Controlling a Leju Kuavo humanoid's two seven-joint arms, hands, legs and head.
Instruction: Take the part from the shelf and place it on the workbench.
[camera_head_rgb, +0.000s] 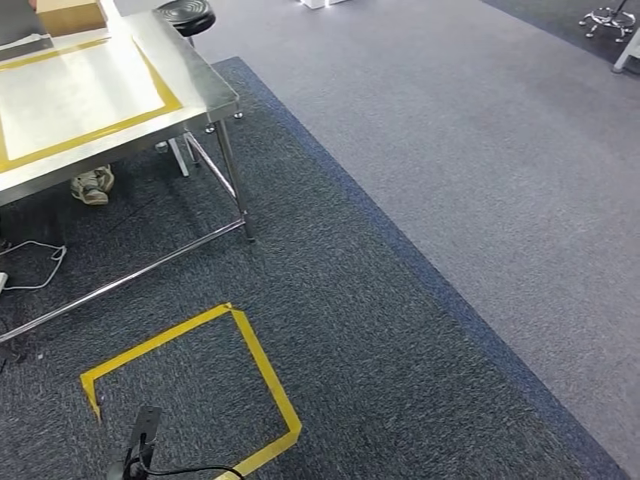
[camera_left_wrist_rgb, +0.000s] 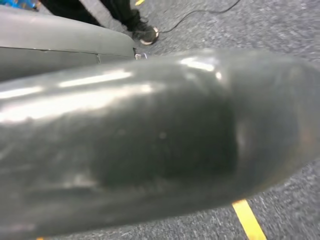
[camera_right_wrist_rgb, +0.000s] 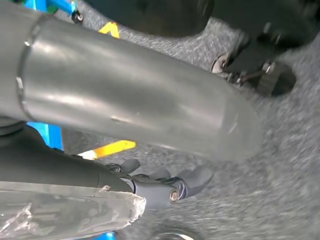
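The steel workbench (camera_head_rgb: 113, 150) stands at the upper left of the head view, its top outlined in yellow tape. In the left wrist view a large blurred grey tube-like thing is close to the lens, and my left hand's fingers are hidden. My right hand (camera_right_wrist_rgb: 132, 105) hangs over the carpet in the right wrist view, with its dark fingers (camera_right_wrist_rgb: 188, 180) stretched beside a grey thing wrapped in clear plastic (camera_right_wrist_rgb: 68, 215). Whether those fingers grip it cannot be told.
A yellow tape square (camera_head_rgb: 196, 390) marks the dark carpet in front of the bench. A black stool (camera_head_rgb: 185, 15) stands behind the bench, a person's shoe (camera_head_rgb: 92, 185) shows under it, and a white cable (camera_head_rgb: 30, 265) lies nearby. A blue frame (camera_right_wrist_rgb: 49, 135) is behind my right hand.
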